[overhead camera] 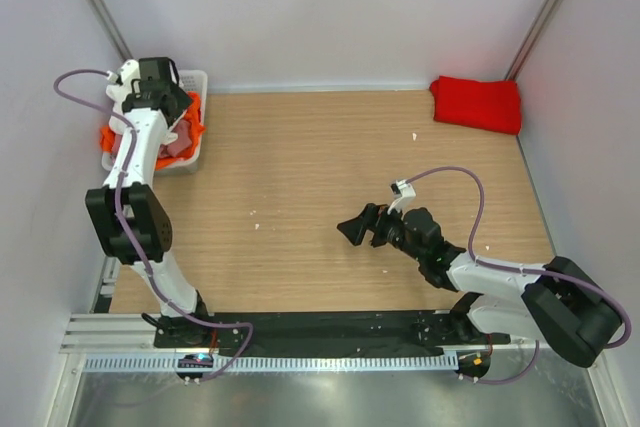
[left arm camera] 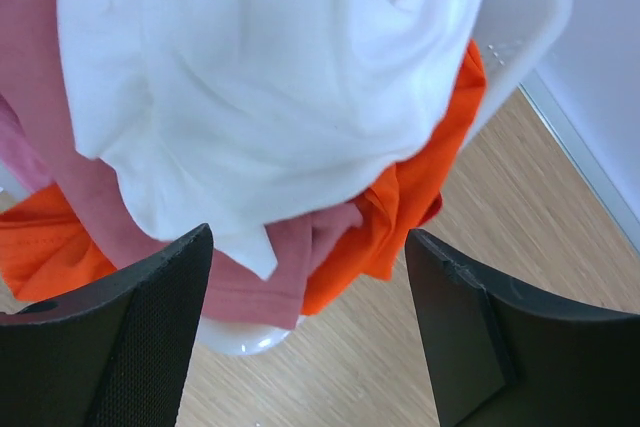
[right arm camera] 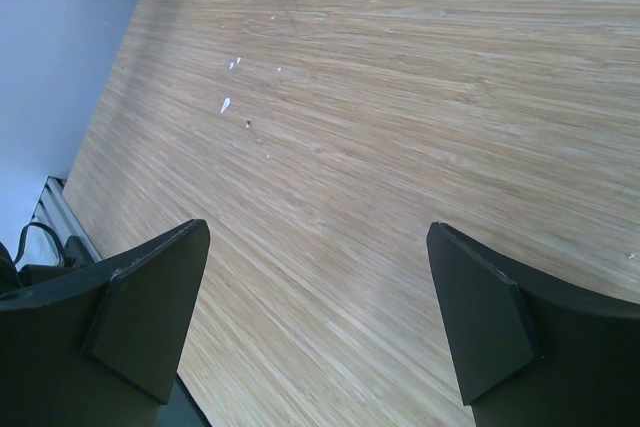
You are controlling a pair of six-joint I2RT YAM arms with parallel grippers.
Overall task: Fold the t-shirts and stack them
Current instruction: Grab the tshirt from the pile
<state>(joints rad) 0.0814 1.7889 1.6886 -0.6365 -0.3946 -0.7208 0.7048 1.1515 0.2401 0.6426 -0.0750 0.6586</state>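
A pile of t-shirts fills the white basket (overhead camera: 196,78) at the far left: a white one (left arm camera: 270,77) on top, a dusty pink one (left arm camera: 255,282) under it and an orange one (left arm camera: 420,187) spilling over the rim (left arm camera: 525,7). My left gripper (left arm camera: 308,247) is open and empty, hovering just above the pile's near edge; in the top view (overhead camera: 170,107) it is over the basket. A bright red t-shirt (overhead camera: 477,104) lies folded at the far right corner. My right gripper (overhead camera: 358,227) is open and empty, low over bare wood (right arm camera: 315,237).
The wooden table (overhead camera: 330,167) has small white specks (right arm camera: 226,104) near its middle. Grey walls close in the left, far and right sides. A black rail (overhead camera: 330,325) with the arm bases runs along the near edge.
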